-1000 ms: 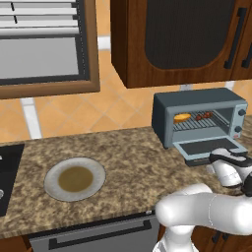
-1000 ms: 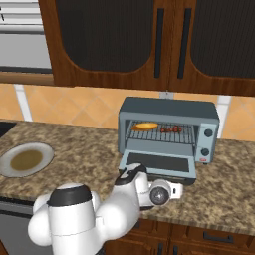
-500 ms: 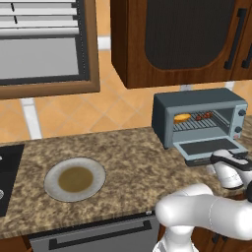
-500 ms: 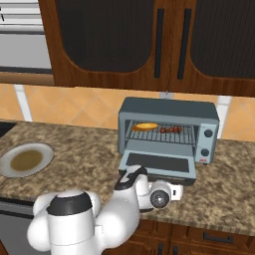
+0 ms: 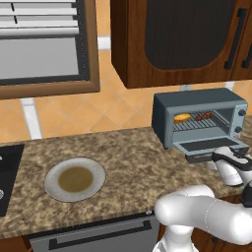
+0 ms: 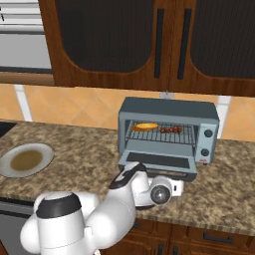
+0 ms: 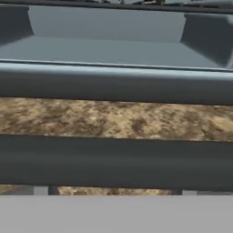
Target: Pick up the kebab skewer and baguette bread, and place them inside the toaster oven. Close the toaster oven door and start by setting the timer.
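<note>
The toaster oven point(image 5: 199, 106) point(image 6: 169, 107) stands on the counter at the back right. Its door point(image 5: 211, 144) point(image 6: 158, 160) is open but tilted slightly up. On the wire rack inside sit the golden baguette bread point(image 5: 182, 117) point(image 6: 144, 126) to the left and the dark red kebab skewer point(image 5: 203, 116) point(image 6: 171, 129) to the right. My gripper point(image 5: 224, 159) point(image 7: 113, 192) hangs low just in front of the door's front edge. It is open and holds nothing. In the hand view the dark handle bar point(image 7: 116, 161) runs across right ahead of the tips, with the door's frame point(image 7: 116, 84) beyond.
A round plate point(image 5: 75, 179) point(image 6: 26, 160) with a brown centre rests on the granite counter at the left. A black stovetop point(image 5: 7, 172) lies at the far left edge. Knobs point(image 6: 208, 133) line the oven's right side. Dark wood cabinets point(image 6: 149, 40) hang above.
The hand has moved slightly up, lifting the front edge of the door. The jaws stay open, and the bread and skewer have not moved.
</note>
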{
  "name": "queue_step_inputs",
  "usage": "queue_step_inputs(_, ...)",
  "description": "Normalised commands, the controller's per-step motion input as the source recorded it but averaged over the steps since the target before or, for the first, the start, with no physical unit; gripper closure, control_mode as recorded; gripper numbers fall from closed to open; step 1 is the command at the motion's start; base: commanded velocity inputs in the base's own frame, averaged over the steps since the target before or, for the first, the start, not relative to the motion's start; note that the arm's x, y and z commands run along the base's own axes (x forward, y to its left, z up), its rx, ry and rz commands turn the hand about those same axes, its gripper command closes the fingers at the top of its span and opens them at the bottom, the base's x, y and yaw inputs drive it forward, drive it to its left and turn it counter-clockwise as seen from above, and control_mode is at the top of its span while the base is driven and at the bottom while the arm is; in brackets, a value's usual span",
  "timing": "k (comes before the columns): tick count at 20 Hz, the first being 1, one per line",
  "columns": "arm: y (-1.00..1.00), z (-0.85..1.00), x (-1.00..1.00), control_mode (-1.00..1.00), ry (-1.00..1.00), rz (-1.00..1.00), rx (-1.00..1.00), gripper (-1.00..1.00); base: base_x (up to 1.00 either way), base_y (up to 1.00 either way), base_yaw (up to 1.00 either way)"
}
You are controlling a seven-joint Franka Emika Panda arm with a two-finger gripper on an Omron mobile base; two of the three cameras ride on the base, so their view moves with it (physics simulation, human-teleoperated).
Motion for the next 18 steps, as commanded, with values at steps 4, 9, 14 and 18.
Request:
queue_step_inputs(4, 0.00, 0.64, 0.30, -1.00, 0.00, 0.00, 0.01, -1.00, 0.00, 0.00, 0.00)
queue_step_inputs(9, 0.00, 0.61, 0.43, -1.00, 0.00, 0.00, 0.01, -1.00, 0.00, 0.00, 0.00)
queue_step_inputs(14, 0.00, 0.64, 0.52, -1.00, 0.00, 0.00, 0.01, -1.00, 0.00, 0.00, 0.00)
queue_step_inputs(18, 0.00, 0.73, 0.60, -1.00, -0.03, 0.00, 0.04, -1.00, 0.00, 0.00, 0.00)
